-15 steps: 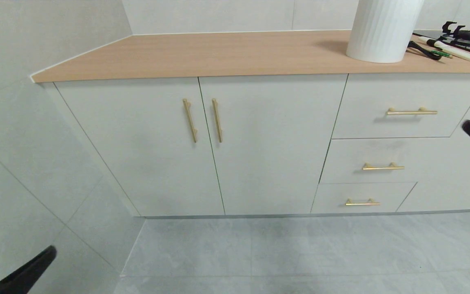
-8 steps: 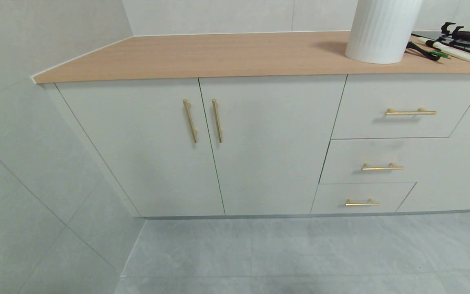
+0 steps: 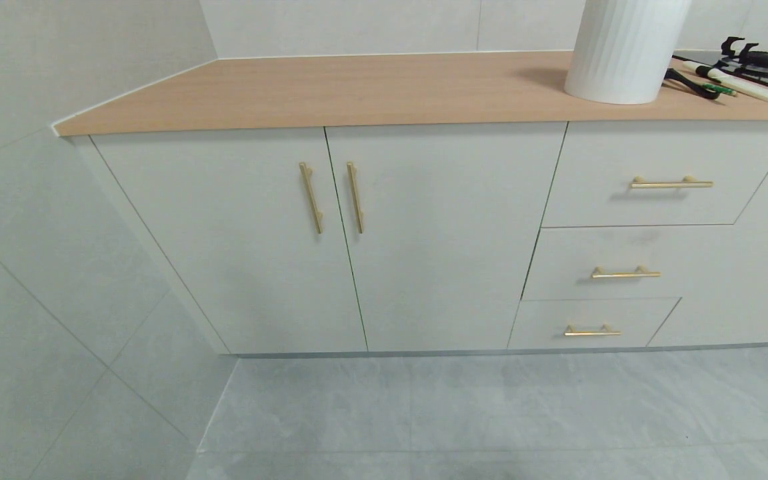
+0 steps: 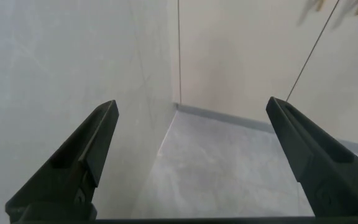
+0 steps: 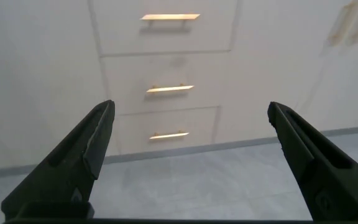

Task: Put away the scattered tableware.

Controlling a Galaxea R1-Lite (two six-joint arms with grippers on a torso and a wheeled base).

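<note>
- The wooden bench (image 3: pixel 331 87) runs across the top of the head view, above pale cabinet fronts.
- The task's things lie at the bench's far right end: a black-handled utensil (image 3: pixel 691 83) and a long white utensil (image 3: pixel 739 84), side by side and just beside a white ribbed container (image 3: pixel 627 50). What kind of utensils they are cannot be told.
- The container stands upright on the bench. Behind the utensils sits a black hob grate (image 3: pixel 767 60).
- Under the bench, two cabinet doors (image 3: pixel 237 240) are closed. Their upright brass handles (image 3: pixel 311 197) stand close together on either side of the seam.
- To the right of the doors, three drawers (image 3: pixel 651 173) are stacked one above another, all closed, each with a level brass bar.
- A grey tiled floor (image 3: pixel 491 413) meets the cabinet base, and a grey tiled wall (image 3: pixel 37 200) closes off the left side.
- The left gripper (image 4: pixel 191 107) hangs low near the corner where the wall, cabinet and floor meet. Its jaws are spread wide and grasp nothing.
- The right gripper (image 5: pixel 191 107) hangs low above the floor and faces the drawer stack. All three brass bars show between its jaws, which are spread wide and released.
- Both grippers are well apart from the utensils on the bench.
</note>
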